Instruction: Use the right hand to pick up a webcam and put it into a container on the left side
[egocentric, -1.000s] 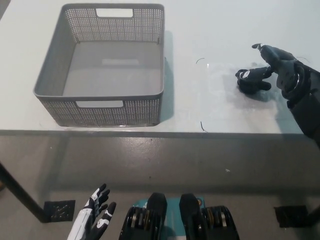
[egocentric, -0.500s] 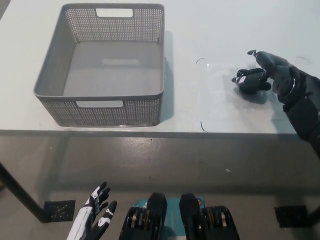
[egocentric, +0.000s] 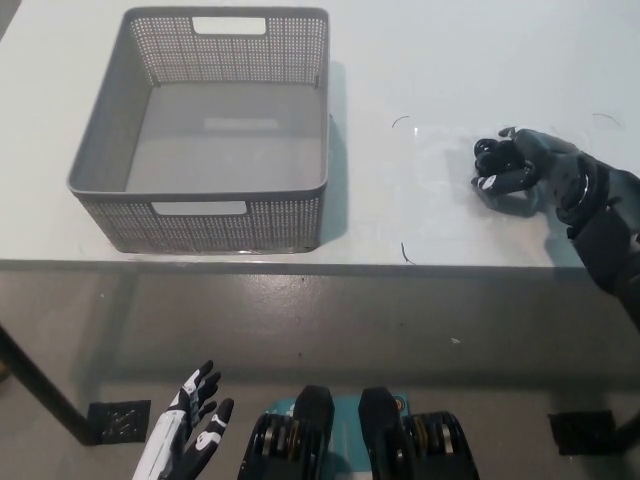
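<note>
My right hand (egocentric: 535, 165) covers most of the webcam (egocentric: 492, 163); black on black, I cannot tell where fingers end. My left hand (egocentric: 190, 435) is cut off by the bottom edge. The table (egocentric: 420, 60) runs past the top.

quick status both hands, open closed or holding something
Left hand: open, holding nothing, resting low.
Right hand: open, fingers lowered over the webcam on the table.

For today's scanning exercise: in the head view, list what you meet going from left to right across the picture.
White left hand, open and resting low, below the table edge → grey basket on the table → black webcam → black right hand, open over the webcam.
</note>
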